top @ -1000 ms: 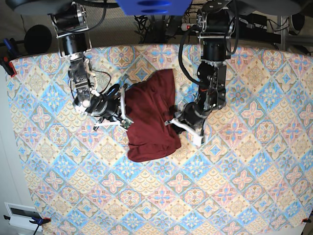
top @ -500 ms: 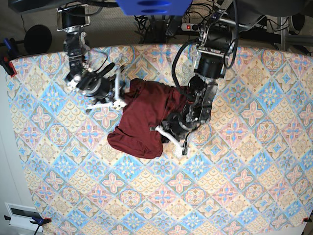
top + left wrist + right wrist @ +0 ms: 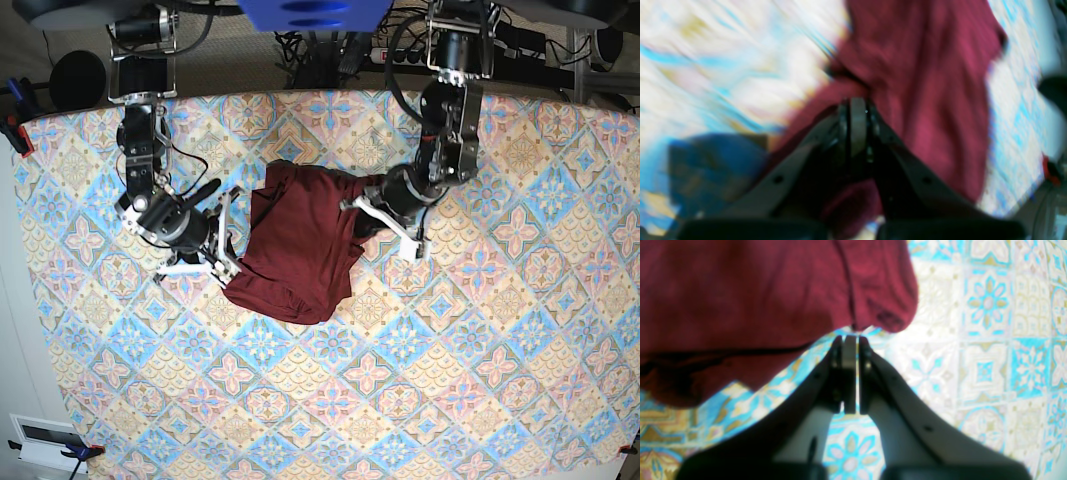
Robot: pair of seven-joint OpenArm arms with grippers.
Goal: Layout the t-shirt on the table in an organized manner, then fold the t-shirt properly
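Maroon t-shirt (image 3: pixel 300 250) lies bunched in a rumpled heap on the far-middle part of the table (image 3: pixel 480 380), between the two arms. Its cloth is folded over itself, with a rounded lump at the near edge and a narrower part reaching toward the far side.

On the right of the base view, the left claw (image 3: pixel 372 212) is at the heap's right edge, its jaws pressed together with no cloth caught between them; the left wrist view, though blurred, shows the fabric (image 3: pixel 923 100) lying below the closed tips (image 3: pixel 857 106) and behind both fingers.

On the left of the base view, the right claw (image 3: pixel 226 232) sits at the heap's left edge. In the right wrist view its jaws (image 3: pixel 849 340) are closed, with only a thin slit between the pads, and the tips meet the shirt's hem (image 3: pixel 773 306) just where the cloth ends. Whether any fabric is actually pinched there I cannot tell.

Around the shirt the table shows its diamond tiles in blue, pink and cream (image 3: pixel 987 366). Beyond the far edge hang black cables (image 3: pixel 320 45).
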